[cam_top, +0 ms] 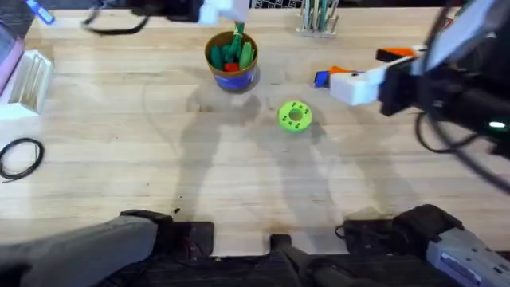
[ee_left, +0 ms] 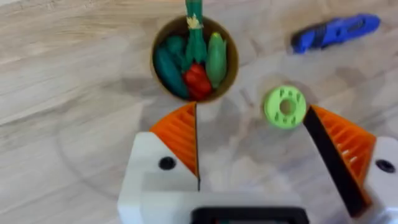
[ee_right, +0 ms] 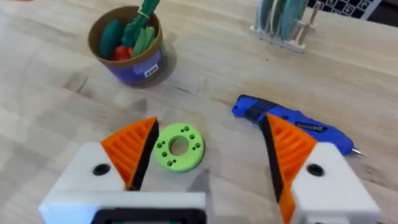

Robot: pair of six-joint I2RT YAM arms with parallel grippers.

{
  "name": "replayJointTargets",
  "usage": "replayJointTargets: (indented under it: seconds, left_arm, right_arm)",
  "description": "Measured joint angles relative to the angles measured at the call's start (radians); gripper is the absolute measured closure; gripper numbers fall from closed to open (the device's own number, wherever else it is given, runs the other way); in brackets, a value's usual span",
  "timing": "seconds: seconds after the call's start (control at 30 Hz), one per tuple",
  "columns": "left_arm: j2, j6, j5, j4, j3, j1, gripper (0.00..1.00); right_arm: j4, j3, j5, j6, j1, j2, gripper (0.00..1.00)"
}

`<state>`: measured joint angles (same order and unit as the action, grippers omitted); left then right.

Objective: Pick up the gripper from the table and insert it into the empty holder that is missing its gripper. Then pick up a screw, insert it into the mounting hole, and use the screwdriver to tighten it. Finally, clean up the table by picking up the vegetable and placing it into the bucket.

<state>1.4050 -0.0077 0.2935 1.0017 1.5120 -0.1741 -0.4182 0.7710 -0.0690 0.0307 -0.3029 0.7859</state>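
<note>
The blue bucket (cam_top: 231, 60) (ee_left: 194, 59) (ee_right: 127, 43) stands at the back middle, holding several toy vegetables, a dark-green one (ee_left: 166, 70) among them. My left gripper (ee_left: 255, 155) (cam_top: 223, 11) hangs open high above it, holding nothing. My right gripper (ee_right: 211, 155) (cam_top: 347, 80) is open and empty at the right, just beside the blue screwdriver (cam_top: 321, 78) (ee_left: 336, 31) (ee_right: 292, 121), which lies flat. All the white mounts carry orange ribbed fingers (ee_right: 130, 149), so I cannot tell the holder apart. Dark round holes (ee_right: 99, 169) show on the mount faces. The screw is out of view.
A lime-green disc with holes (cam_top: 295, 115) (ee_left: 285, 107) (ee_right: 178, 147) lies on the table right of centre. A small rack (cam_top: 319, 17) (ee_right: 283, 18) stands at the back. A black cable loop (cam_top: 20, 155) and a white box (cam_top: 28, 76) sit at the left edge.
</note>
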Motion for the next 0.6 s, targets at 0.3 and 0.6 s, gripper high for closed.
replayJointTargets:
  seconds: [0.3,0.6]
  left_arm:
    - [-0.192,0.131,-0.001,0.211,0.0,0.0,0.015]
    - [-0.295,0.154,-0.031,0.248,0.0,0.0,0.015]
  right_arm:
    - [-0.502,0.241,0.0,0.0,0.0,-0.035,0.01]
    - [-0.609,0.324,0.0,0.0,0.0,-0.041,0.01]
